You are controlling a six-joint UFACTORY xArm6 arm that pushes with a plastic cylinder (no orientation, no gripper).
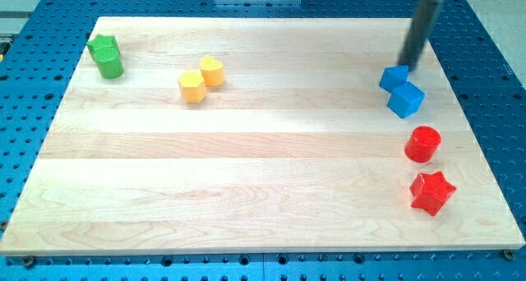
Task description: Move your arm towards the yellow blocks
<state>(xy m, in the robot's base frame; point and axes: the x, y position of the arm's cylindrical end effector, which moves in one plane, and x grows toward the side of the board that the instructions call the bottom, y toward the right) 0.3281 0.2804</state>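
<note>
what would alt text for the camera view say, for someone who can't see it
A dark rod reaches down from the view's top right, my tip right by two blue blocks, far from two yellow blocks touching at upper left. A wooden board also holds two green blocks at top left and a red cylinder and red star at lower right.
</note>
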